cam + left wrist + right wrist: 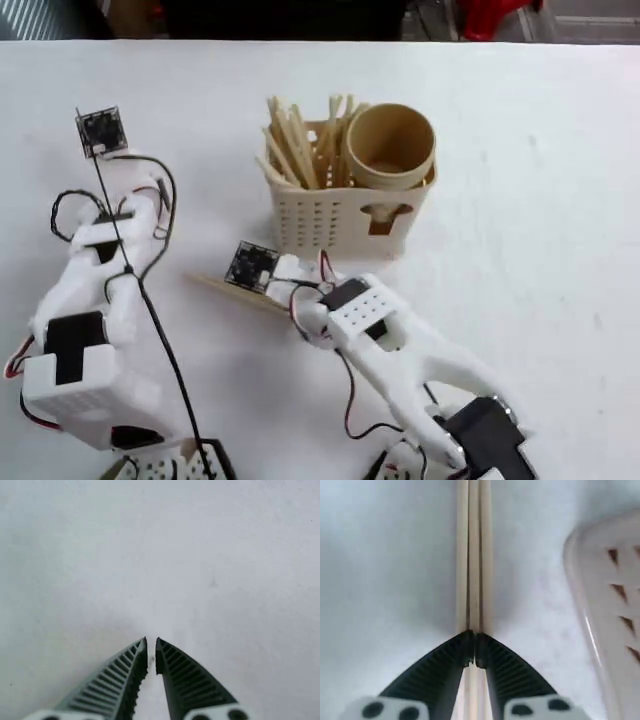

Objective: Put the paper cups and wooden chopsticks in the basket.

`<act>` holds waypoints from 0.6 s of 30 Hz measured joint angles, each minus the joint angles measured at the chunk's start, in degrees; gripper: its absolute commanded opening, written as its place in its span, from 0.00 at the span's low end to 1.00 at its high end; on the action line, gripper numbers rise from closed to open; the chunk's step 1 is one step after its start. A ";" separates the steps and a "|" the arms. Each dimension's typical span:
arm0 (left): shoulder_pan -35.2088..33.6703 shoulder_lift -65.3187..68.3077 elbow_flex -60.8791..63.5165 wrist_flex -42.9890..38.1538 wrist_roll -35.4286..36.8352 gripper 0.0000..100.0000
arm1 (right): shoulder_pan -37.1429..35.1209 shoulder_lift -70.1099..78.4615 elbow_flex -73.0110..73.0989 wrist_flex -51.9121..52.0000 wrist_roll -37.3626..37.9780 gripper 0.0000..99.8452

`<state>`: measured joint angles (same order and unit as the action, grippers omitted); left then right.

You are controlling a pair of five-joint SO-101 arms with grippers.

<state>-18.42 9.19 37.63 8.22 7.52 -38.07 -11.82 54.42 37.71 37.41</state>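
A cream perforated basket (340, 225) stands mid-table, holding a brown paper cup (390, 148) and several wooden chopsticks (295, 140) standing upright. More wooden chopsticks (228, 289) lie on the table just left of the basket's front. In the right wrist view these chopsticks (474, 555) run straight out from my right gripper (473, 642), which is shut on them, with the basket wall (610, 605) close beside. My left gripper (151, 642) hovers shut over bare white table at the far left, holding nothing.
The left arm (90, 290) with its looping black cables occupies the table's left side. The right arm (400, 350) stretches in from the front right. White tabletop lies open behind and to the right of the basket.
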 measured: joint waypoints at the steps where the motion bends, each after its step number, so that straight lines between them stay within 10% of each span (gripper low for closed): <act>1: 0.00 0.00 0.00 0.00 0.00 0.05 | 0.00 0.18 -0.18 0.00 0.00 0.02; 18: 0.00 0.00 0.00 0.00 0.00 0.05 | 0.09 1.58 -2.37 3.69 -0.09 0.13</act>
<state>-18.42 9.19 37.63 8.22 7.52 -37.98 -10.24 52.04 41.41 37.32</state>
